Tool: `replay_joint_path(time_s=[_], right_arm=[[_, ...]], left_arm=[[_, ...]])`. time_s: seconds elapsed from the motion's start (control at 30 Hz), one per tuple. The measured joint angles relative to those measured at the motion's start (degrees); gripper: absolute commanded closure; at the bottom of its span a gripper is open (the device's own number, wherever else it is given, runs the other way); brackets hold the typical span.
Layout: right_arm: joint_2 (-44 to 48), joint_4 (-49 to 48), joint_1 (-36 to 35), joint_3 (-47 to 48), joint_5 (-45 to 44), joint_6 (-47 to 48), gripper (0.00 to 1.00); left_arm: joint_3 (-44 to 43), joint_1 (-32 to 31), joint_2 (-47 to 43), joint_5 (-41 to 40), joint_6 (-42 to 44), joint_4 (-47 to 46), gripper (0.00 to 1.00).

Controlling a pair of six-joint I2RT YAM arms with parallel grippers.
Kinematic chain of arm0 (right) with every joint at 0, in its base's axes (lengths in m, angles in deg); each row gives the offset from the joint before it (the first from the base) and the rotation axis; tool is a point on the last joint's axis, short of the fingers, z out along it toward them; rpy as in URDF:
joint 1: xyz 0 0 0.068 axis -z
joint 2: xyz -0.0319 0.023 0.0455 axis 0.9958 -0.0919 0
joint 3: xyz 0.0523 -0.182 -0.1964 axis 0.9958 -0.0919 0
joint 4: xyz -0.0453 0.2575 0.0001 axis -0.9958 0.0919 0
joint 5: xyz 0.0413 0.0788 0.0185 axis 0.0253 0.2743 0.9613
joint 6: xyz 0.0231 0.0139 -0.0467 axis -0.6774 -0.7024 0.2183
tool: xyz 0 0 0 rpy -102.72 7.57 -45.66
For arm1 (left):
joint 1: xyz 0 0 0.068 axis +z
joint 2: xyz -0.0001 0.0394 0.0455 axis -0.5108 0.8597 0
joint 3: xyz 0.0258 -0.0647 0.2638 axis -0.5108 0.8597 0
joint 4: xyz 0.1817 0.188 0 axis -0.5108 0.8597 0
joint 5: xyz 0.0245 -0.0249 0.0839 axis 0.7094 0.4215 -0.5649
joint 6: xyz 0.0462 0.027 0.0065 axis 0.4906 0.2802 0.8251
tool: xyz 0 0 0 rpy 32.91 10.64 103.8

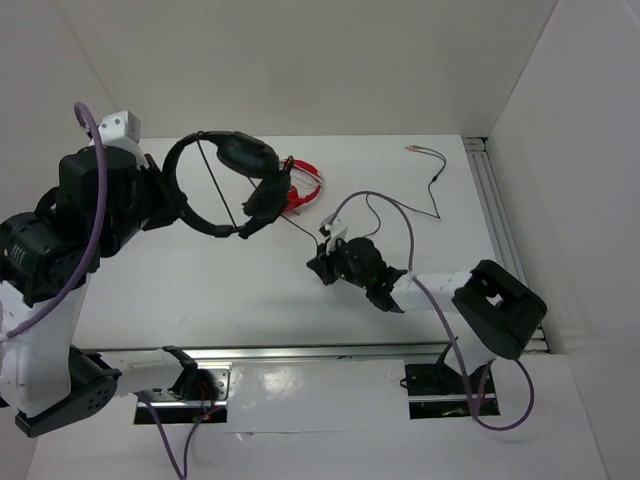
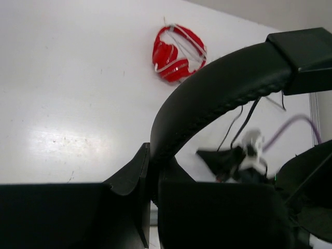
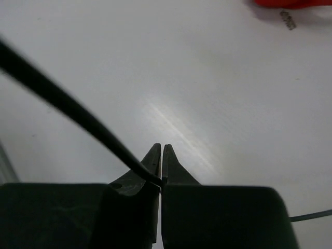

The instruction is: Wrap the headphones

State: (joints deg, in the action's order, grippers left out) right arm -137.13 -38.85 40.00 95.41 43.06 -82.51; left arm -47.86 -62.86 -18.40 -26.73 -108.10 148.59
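Two grippers share the work. At the left, the left gripper (image 2: 150, 163) is clamped on the padded headband of the headphones (image 1: 245, 155). It holds them toward the far left corner of the table (image 1: 200, 290), apparently clear of the surface, with the earcups on the right side of the headband loop. Just right of them, near the far edge, lie the red headphones (image 1: 300, 188), which play no part here. Right of centre, the right gripper (image 3: 161, 176) has its jaws pressed together on the thin dark cable (image 3: 67, 106), which rises leftward from the tips. The headset itself sits apart from this gripper, to its left and farther back. What seem to be the plug ends (image 1: 425, 150) rest near the far right corner. The step in hand appears to be starting the first turn. It is best done by keeping the headset steady, carrying the pinched cable around it under light, even tension, and staying clear of the red pair and the boom mic.
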Motion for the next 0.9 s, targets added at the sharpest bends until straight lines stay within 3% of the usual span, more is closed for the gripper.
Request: replay_joint_path(time_s=[0.07,0.2,0.37,0.53,0.67,0.77,0.9], right_arm=[[4.74,2.82,-6.38,-0.76,-4.59,-0.35,1.00],[15.43,11.58,-17.97,-0.20,-12.17,-0.48,1.00],[24.30,24.83,-28.02,5.86,-19.10,-0.17,1.00],[28.24,35.12,-37.57,14.78,-25.66,0.81,1.00],[27.98,44.48,-40.96,25.81,-32.87,3.87,1.00],[24.04,53.16,-40.54,34.84,-38.40,8.07,1.00],[15.82,61.59,-34.45,47.41,-43.28,14.93,1.00]], left_arm=[[-1.84,2.29,2.62,-0.09,-0.28,-1.25,1.00],[-4.90,13.22,11.28,5.55,-1.03,-6.36,1.00],[-0.04,20.44,21.94,7.06,-1.09,-12.28,1.00],[15.17,19.82,22.01,3.37,-0.52,-14.34,1.00],[28.17,17.75,20.90,2.91,1.64,-14.58,1.00],[32.57,13.88,20.90,3.06,3.93,-15.32,1.00],[34.53,8.50,20.87,2.95,8.00,-19.30,1.00]])
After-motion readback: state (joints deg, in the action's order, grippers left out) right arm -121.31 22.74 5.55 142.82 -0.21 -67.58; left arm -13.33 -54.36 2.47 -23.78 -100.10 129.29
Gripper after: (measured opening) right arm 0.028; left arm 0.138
